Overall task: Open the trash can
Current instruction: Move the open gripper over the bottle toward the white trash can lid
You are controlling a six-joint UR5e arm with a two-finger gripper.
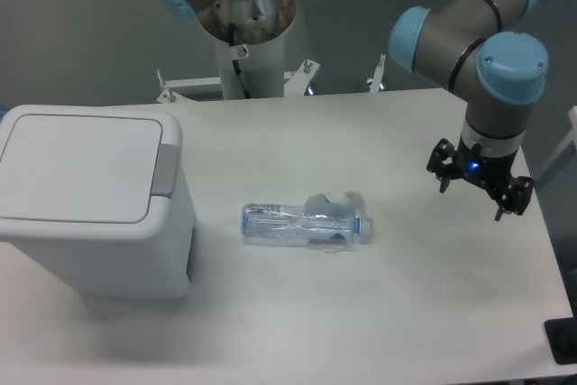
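Lid down on trash can (90, 200), table's (361, 313) left side. Clear bottle (302, 224) lying flat mid-table. My gripper (480, 189) hangs above the right edge, fingers spread, holding nothing.

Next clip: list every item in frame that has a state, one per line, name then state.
trash can: upright at the table's left, lid shut flat, grey push tab untouched.
clear plastic bottle: lying on its side mid-table, crumpled, apart from the can.
hand: open, empty, hanging above the table's right side, far from the can.
table: white, bearing the can and the bottle.
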